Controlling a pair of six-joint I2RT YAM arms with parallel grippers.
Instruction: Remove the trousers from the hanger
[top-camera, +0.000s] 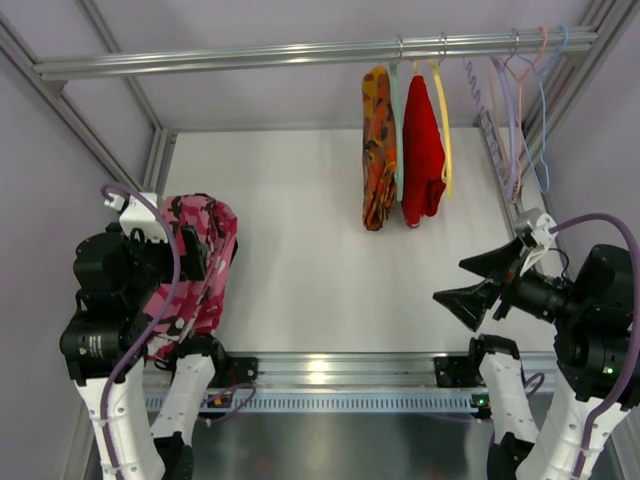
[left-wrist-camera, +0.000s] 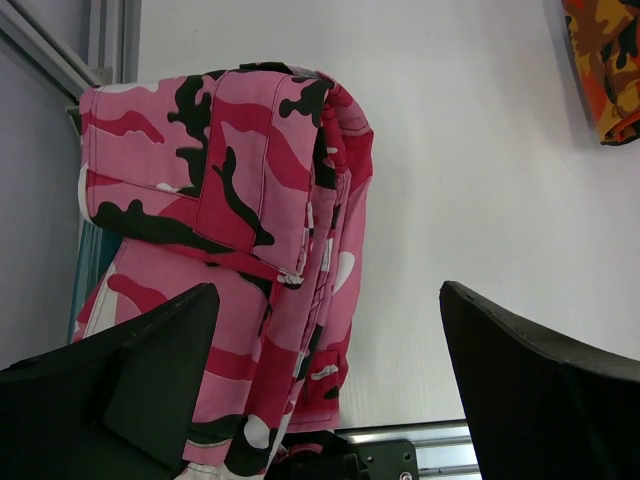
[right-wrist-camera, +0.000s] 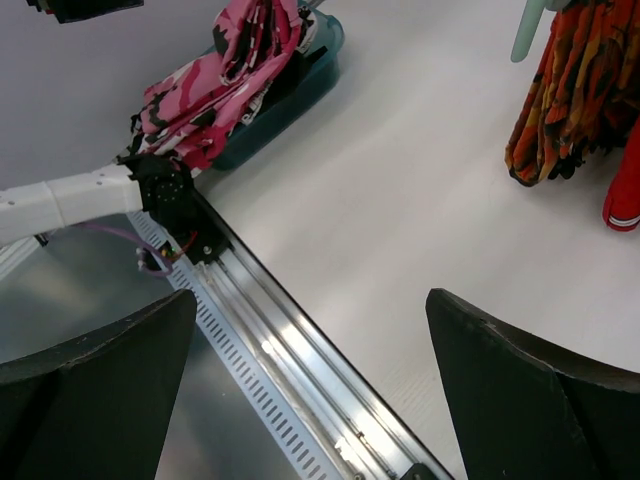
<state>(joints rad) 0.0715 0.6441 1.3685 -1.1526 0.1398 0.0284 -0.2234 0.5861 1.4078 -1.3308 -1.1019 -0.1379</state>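
The orange patterned trousers (top-camera: 379, 150) hang folded over the pale grey-green hanger (top-camera: 396, 95) on the metal rail (top-camera: 250, 57) at the back. They also show in the right wrist view (right-wrist-camera: 570, 95) and at the top right of the left wrist view (left-wrist-camera: 608, 60). My left gripper (top-camera: 195, 250) is open and empty at the near left, over the pink camouflage garment (top-camera: 195, 275). My right gripper (top-camera: 482, 282) is open and empty at the near right, well short of the trousers.
A plain red garment (top-camera: 422, 150) hangs on a yellow hanger (top-camera: 443, 115) right of the trousers. Lilac, pink and blue empty hangers (top-camera: 520, 110) hang at the rail's right end. The pink camouflage garment lies over a teal bin (right-wrist-camera: 290, 85). A metal frame rail (top-camera: 340, 368) edges the near side.
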